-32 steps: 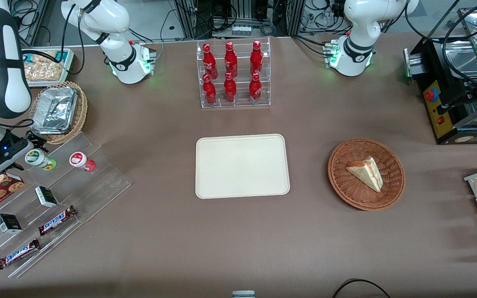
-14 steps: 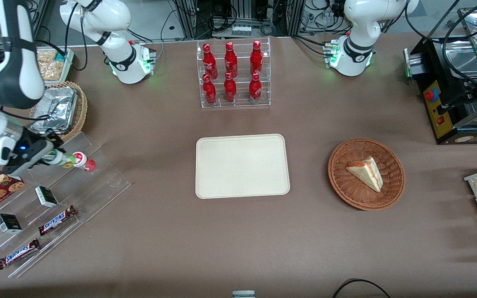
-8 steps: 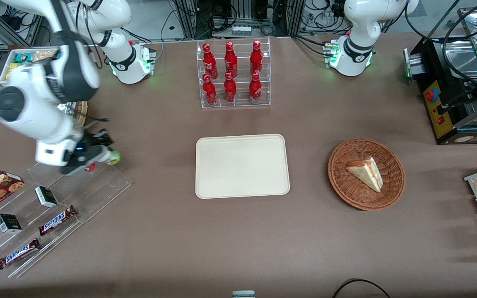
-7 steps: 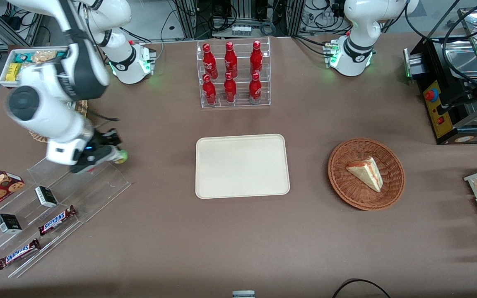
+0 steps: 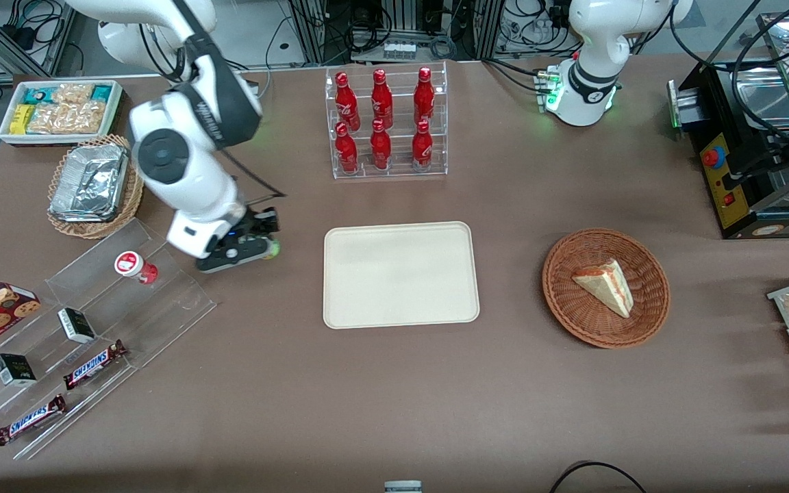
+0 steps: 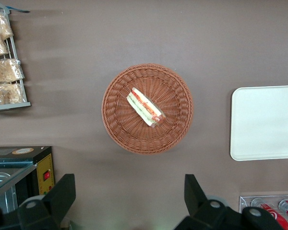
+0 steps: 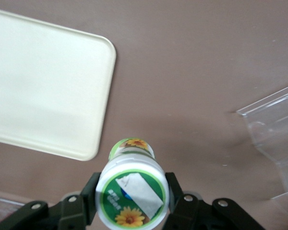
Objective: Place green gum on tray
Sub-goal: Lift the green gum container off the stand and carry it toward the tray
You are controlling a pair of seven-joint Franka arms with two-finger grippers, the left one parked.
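Note:
My right gripper (image 5: 257,241) hangs above the bare tablecloth between the clear stepped stand (image 5: 127,287) and the cream tray (image 5: 400,274), close to the tray's edge toward the working arm's end. It is shut on the green gum (image 5: 270,249), of which a green tip shows. In the right wrist view the gum (image 7: 131,193) sits between the two black fingers (image 7: 89,194), its white lid with the green and orange mark facing the camera. The tray (image 7: 43,81) lies just ahead of it, with nothing on it.
The red-lidded gum bottle (image 5: 134,266) stands on the clear stand with small boxes and Snickers bars (image 5: 93,363). A rack of red bottles (image 5: 384,123) stands farther back than the tray. A wicker basket with a sandwich (image 5: 605,287) lies toward the parked arm's end; a foil-tray basket (image 5: 93,183) toward mine.
My gripper took the green gum off the clear stand, lifted it, and carried it sideways across the table toward the tray. The red gum stays on the stand.

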